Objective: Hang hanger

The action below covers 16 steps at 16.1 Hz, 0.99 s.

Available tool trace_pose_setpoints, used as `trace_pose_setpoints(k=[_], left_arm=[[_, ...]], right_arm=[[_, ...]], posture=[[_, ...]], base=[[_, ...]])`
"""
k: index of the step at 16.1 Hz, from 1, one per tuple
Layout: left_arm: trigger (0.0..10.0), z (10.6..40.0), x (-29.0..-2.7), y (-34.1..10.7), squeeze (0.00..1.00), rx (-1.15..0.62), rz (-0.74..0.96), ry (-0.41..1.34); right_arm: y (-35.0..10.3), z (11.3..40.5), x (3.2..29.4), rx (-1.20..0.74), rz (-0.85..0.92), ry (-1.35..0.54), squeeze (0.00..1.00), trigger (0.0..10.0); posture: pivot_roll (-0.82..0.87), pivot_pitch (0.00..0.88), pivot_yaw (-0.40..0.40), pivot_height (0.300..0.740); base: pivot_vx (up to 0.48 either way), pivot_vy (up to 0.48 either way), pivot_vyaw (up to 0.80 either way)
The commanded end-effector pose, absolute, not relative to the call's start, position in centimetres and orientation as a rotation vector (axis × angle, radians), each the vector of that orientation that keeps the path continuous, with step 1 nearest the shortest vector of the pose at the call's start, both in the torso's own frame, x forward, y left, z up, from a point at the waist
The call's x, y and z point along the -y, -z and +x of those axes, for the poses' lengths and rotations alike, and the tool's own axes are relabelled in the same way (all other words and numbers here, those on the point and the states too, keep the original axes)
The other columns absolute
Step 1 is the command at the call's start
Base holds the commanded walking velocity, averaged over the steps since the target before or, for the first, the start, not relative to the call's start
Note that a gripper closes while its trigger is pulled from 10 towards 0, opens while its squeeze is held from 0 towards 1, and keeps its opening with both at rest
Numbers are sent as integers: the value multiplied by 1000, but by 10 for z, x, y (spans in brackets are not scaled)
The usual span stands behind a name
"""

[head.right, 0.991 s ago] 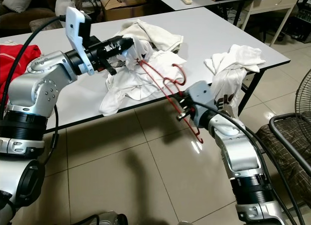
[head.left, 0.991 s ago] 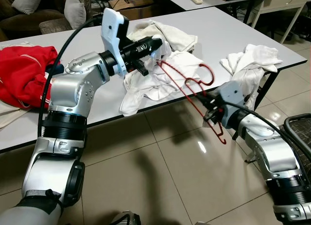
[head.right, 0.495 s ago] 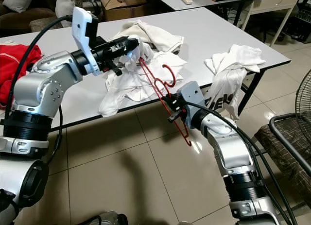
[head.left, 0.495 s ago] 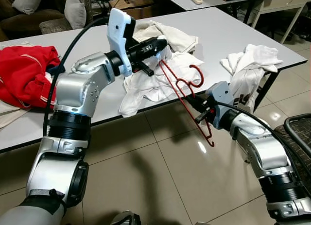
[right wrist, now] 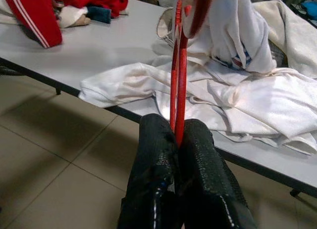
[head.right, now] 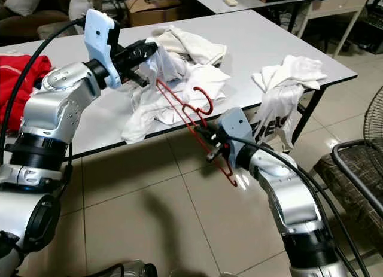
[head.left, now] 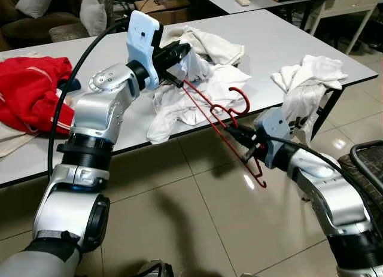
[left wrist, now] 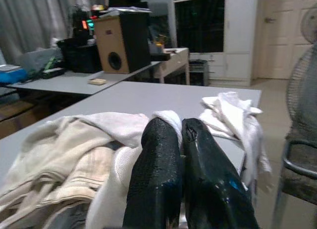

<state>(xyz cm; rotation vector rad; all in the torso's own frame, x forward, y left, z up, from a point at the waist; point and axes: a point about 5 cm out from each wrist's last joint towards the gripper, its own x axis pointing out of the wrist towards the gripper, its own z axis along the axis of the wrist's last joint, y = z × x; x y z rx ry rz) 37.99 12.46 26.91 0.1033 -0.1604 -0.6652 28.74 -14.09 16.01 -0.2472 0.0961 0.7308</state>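
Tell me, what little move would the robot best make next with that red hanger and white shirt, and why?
Probably push the red hanger a little further into the white garment. The right pincer grips the hanger's shoulder bar off the table's edge, the left pincer holds the cloth lifted, and the hanger's far end sits at the cloth.

Both arms: brushed silver segmented shells, black ring joints between segments, small dark screw heads dotted round the left shoulder housing. Thick black cable loops from left upper arm to its wrist; similar black cables run along the right forearm. Left wrist carries a flat white rectangular plate; right wrist module is grey-blue. Left gripper (left wrist: 181,174) and right gripper (right wrist: 179,177): long black fingers, glossy, fine pebbled texture.
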Motion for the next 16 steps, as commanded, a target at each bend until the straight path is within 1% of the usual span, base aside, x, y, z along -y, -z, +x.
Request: trace_pose_setpoints(k=[1,3,7,11,13,16], left_arm=[[0,382,-125,-277,0,191,113,647],[0,381,-124,-276,0,190,113,662],[0,378,-121,-276,0,187,125,700],[0,387,-134,-273,0,164,136,557],[0,390,-140,-274,0,159,130,515],[0,393,-142,-270,0,146,121,491]], right_arm=[[-165,283,137,-87,-245,-758,0,10000],[-166,283,136,-86,-247,-758,0,10000],[-168,292,138,-81,-252,-708,0,10000],[-171,282,134,-82,-281,-755,0,10000],[-178,284,138,-45,-283,-689,0,10000],[-186,279,138,-17,-284,-675,0,10000]], posture=[[-141,0,58,740],[-141,0,58,740],[-137,0,55,740],[-133,0,52,740],[-133,0,54,740],[-139,0,63,740]], base=[[0,0,0],[0,0,0],[0,0,0],[0,0,0],[0,0,0],[0,0,0]])
